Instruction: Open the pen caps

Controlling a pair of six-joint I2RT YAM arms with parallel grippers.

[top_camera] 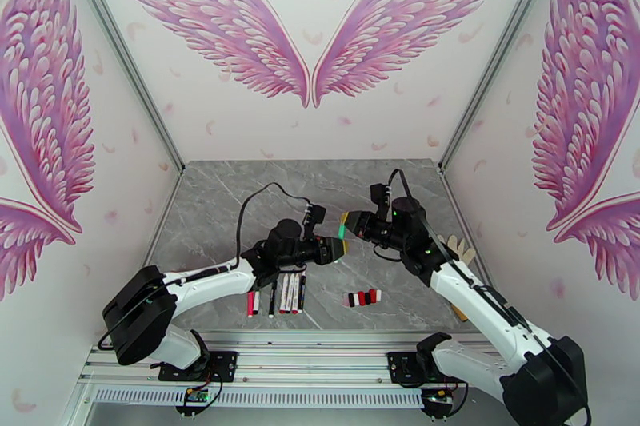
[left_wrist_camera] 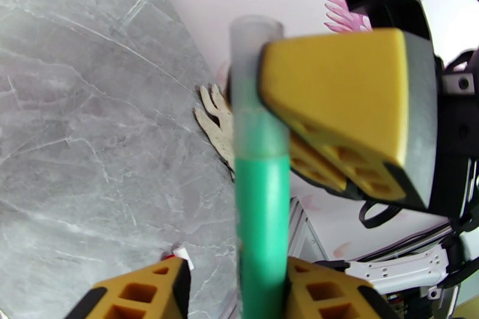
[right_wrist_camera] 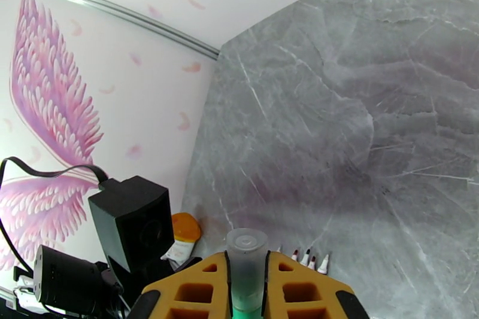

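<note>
One capped green pen (left_wrist_camera: 261, 212). On the surface (top_camera: 224, 212): about seven pens (top_camera: 280, 296) in a row, about six caps (top_camera: 362, 298), too small to count surely, and one glove (left_wrist_camera: 214, 119).

Table (top_camera: 240, 204): grey marble, pale veins.
Walls (top_camera: 320, 132): white, pink-purple feathered wings, scattered pink petals.
Pen (left_wrist_camera: 261, 224): green, frosted clear end.
Fingers (left_wrist_camera: 347, 93): yellow-orange, black backs.
Caps (top_camera: 362, 298): red, black, white.
Pens (top_camera: 278, 296): white, red, black.
Arms (top_camera: 200, 284): white, black joints.
Glove (left_wrist_camera: 215, 117): cream.
</note>
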